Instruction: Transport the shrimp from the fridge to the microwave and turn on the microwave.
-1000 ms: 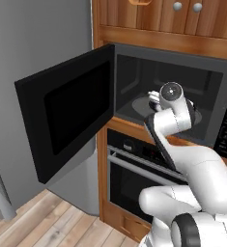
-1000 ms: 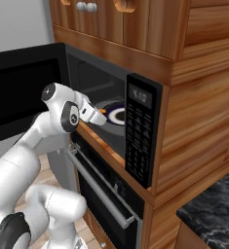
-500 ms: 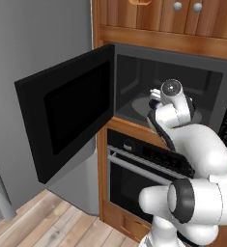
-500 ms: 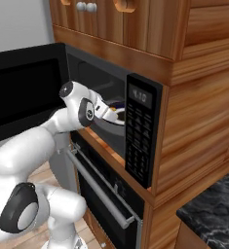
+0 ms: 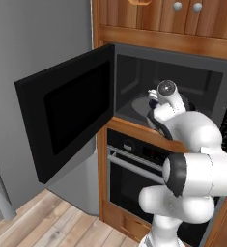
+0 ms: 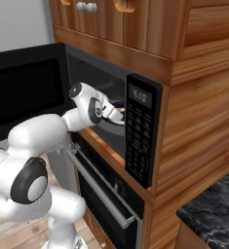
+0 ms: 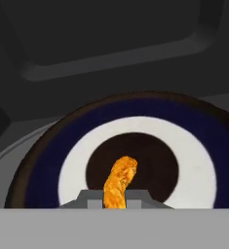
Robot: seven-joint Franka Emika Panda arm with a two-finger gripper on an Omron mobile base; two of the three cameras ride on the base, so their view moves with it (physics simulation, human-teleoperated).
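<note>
- The microwave (image 5: 168, 91) is seen with its door (image 5: 66, 111) swung wide to the left, above the built-in oven (image 5: 134, 178); the white arm is reached into the cavity.
- Inside, a round plate (image 7: 194, 160) with a dark blue rim, a white ring and a dark centre is seen lying on the microwave floor.
- The gripper (image 7: 117, 198) is hung above the plate's centre, its fingers nearly pressed together and pinching the shrimp (image 7: 120, 182), which is held between them, over the plate.
- The shrimp is judged light, small and soft, somewhat slippery; a grip across its curved middle is judged best, with gentle pressure so it is not crushed.
</note>
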